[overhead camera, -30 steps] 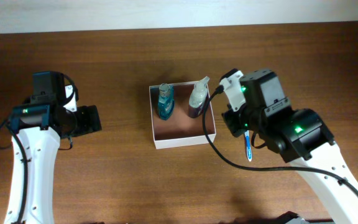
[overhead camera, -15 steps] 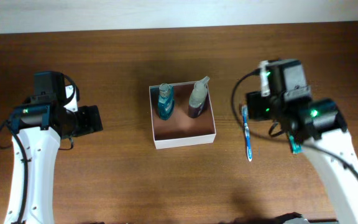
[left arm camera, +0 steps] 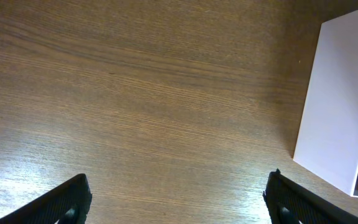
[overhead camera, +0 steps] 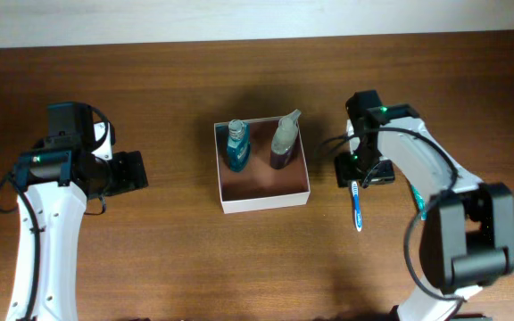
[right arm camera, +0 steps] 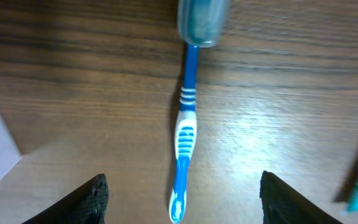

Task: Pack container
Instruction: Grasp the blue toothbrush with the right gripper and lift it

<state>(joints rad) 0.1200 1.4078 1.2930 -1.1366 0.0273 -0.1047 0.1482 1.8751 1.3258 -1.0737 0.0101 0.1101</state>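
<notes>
White links [overhead camera: 53, 245], black joints [overhead camera: 468, 237], black cables [overhead camera: 30, 234], black left pincer [left arm camera: 179, 202].

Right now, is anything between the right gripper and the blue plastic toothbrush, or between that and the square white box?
Nothing visible. The right gripper is open directly above the blue plastic toothbrush; only bare wooden table separates it from the square white box.
</notes>
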